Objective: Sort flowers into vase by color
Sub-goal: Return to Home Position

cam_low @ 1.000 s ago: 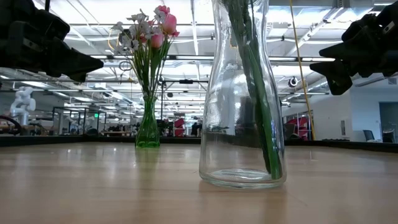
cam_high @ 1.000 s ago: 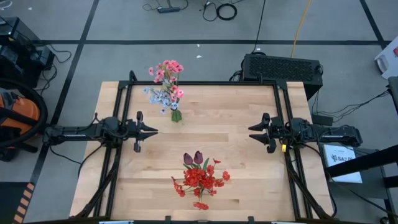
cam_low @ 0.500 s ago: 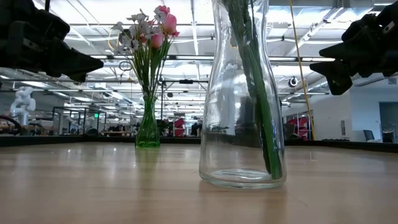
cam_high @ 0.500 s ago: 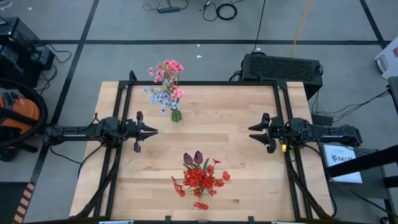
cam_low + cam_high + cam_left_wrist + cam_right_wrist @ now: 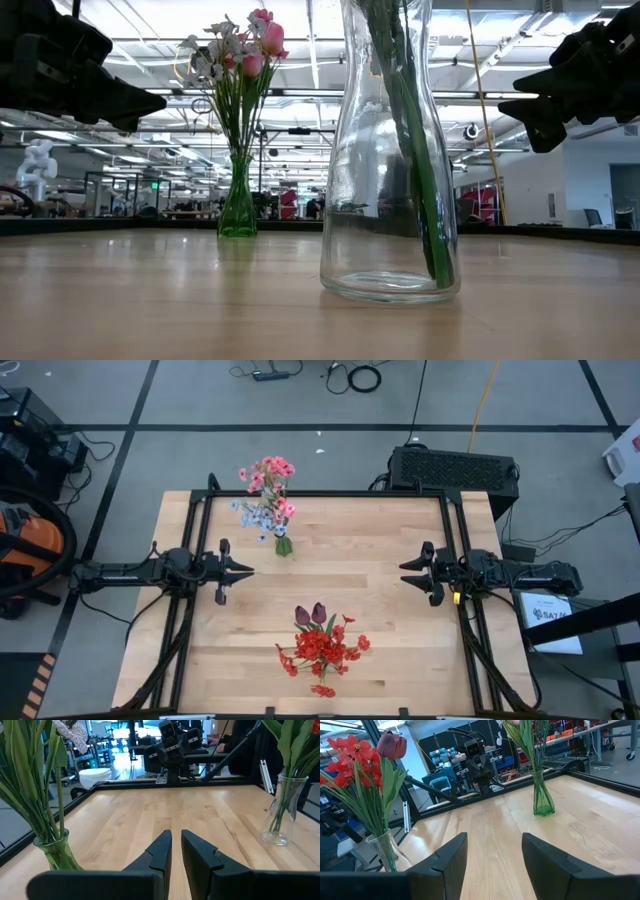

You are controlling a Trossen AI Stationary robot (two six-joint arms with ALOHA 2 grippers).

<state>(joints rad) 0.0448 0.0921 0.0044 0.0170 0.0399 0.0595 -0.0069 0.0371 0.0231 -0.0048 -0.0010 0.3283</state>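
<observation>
Pink blossoms (image 5: 272, 470) and pale blue-lavender sprigs (image 5: 258, 515) stand upright together in a slim green vase (image 5: 238, 210) on the far half of the table (image 5: 380, 560), left of centre. Well apart, near the front edge, red clusters (image 5: 322, 650) and two dark maroon tulips (image 5: 311, 614) share a clear glass vase (image 5: 350, 200), green stems slanting inside.
</observation>
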